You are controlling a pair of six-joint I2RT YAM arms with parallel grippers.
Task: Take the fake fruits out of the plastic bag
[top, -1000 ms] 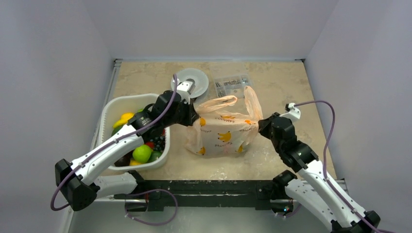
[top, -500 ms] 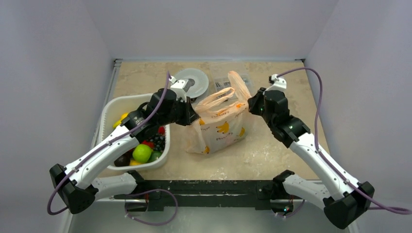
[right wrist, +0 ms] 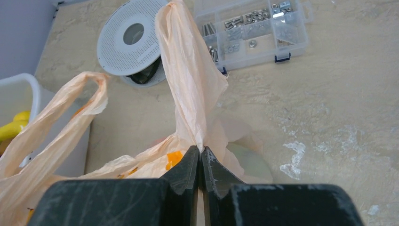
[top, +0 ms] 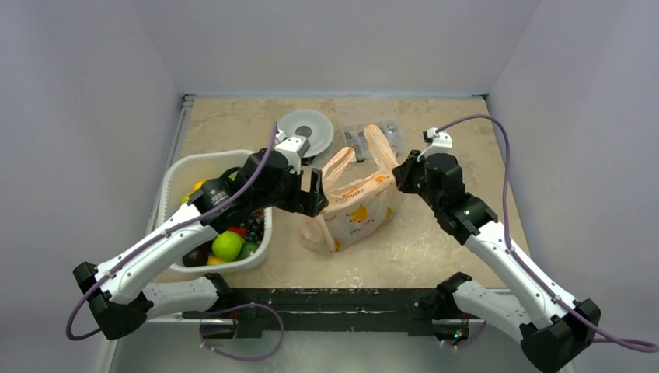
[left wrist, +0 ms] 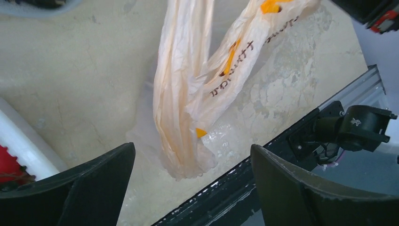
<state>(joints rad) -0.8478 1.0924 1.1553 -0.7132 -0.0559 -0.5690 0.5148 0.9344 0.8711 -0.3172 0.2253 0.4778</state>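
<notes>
The pale-peach plastic bag (top: 353, 211) stands in the middle of the table, pulled up on its right side. My right gripper (top: 401, 174) is shut on its right loop handle (right wrist: 188, 84), with the film pinched between the fingertips of that gripper (right wrist: 201, 153). My left gripper (top: 315, 191) is open just left of the bag. In the left wrist view the bag (left wrist: 188, 103) hangs beyond the spread left gripper (left wrist: 192, 150), which holds nothing. Several fake fruits, such as a green one (top: 227, 245) and a yellow one (right wrist: 11, 127), lie in the white basket (top: 172, 177). A faint greenish shape (right wrist: 251, 162) shows through the bag film.
A grey perforated disc (top: 305, 130) and a clear box of small parts (top: 371, 137) sit behind the bag. The black rail (top: 326, 299) runs along the near table edge. Grey walls close in on three sides.
My left gripper has opened and let go of the bag's left side. My right gripper has risen and moved back-left with the handle, and the bag has drawn narrower.
</notes>
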